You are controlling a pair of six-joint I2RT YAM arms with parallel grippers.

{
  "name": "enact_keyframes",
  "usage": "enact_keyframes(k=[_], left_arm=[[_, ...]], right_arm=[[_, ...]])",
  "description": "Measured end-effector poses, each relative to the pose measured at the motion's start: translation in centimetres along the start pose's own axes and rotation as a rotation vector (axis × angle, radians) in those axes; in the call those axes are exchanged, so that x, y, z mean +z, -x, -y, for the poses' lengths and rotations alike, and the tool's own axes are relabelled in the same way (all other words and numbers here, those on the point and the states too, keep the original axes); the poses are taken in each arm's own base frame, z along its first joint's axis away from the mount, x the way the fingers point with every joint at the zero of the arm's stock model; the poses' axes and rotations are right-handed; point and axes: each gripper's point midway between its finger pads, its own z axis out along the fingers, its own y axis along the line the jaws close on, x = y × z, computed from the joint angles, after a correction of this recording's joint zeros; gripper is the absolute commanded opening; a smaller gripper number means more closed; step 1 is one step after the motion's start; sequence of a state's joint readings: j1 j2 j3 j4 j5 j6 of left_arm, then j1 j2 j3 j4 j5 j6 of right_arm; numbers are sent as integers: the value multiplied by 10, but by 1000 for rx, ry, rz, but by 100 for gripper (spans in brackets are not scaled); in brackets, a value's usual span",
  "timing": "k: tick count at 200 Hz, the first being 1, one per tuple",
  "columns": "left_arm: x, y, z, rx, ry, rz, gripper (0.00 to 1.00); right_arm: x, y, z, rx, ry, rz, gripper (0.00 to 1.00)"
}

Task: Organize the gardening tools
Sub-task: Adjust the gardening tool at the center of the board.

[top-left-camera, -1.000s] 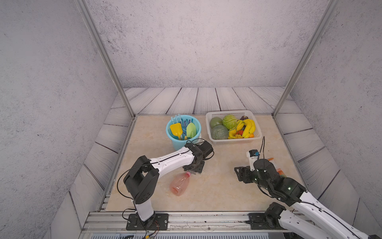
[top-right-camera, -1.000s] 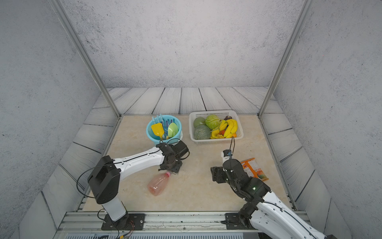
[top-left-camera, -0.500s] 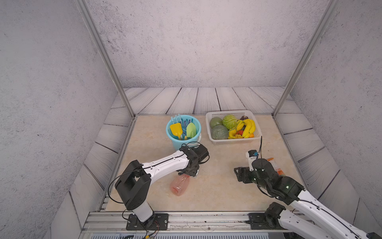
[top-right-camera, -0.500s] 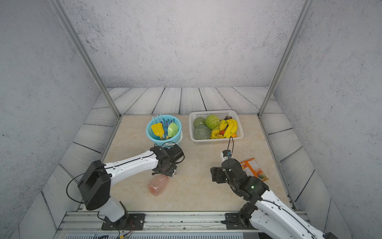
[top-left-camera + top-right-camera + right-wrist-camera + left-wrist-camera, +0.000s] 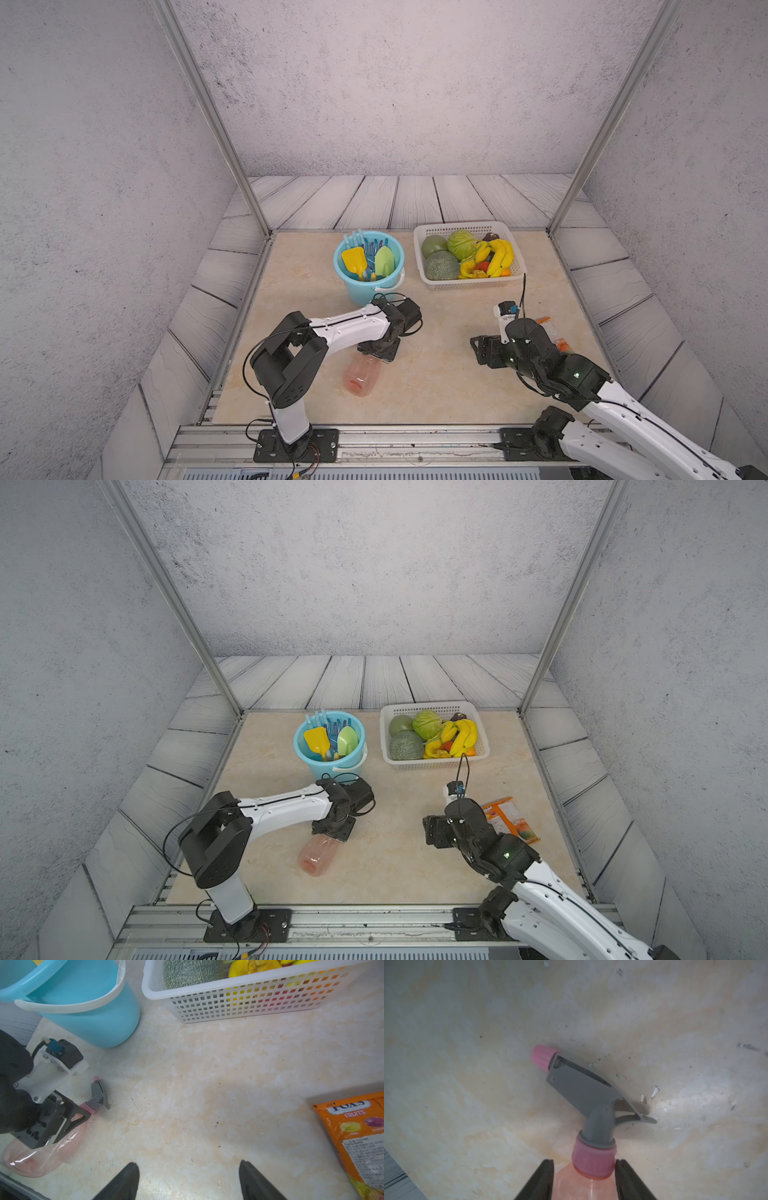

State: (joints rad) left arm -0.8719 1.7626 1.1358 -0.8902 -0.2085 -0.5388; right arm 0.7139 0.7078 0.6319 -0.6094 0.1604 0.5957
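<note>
Pink translucent plastic marks the spray bottle (image 5: pixel 360 376), laid flat near the blue bucket (image 5: pixel 361 291) where the other tools (image 5: pixel 384 262) are stowed. Its neck is straddled narrowly by the left gripper (image 5: pixel 584 1162); a pinch cannot be confirmed. The right gripper (image 5: pixel 188 1167) is held wide and empty. A firm close and a lift are called for next. The straddled collar is shown in the left wrist view but hidden under the arm in both top views.

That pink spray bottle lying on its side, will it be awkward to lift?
Probably light: the pink spray bottle looks see-through and mostly empty. Its round body may roll if nudged. Held near the neck, the body would likely swing down.
</note>
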Motion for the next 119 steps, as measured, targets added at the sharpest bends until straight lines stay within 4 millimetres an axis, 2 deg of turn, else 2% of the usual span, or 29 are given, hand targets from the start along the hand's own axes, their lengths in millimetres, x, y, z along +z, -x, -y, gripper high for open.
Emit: enact_keyframes(k=[51, 82, 96, 119], left_arm=[[10, -2, 7, 9, -18, -21, 45], [16, -1, 12, 14, -31, -32, 31], [15, -2, 13, 21, -34, -34, 28], [15, -1, 13, 24, -35, -36, 15]], right_arm=[[3, -4, 3, 4, -6, -7, 80], [4, -4, 3, 5, -8, -6, 80], [4, -3, 3, 6, -8, -3, 80], [4, -2, 4, 8, -13, 1, 80]])
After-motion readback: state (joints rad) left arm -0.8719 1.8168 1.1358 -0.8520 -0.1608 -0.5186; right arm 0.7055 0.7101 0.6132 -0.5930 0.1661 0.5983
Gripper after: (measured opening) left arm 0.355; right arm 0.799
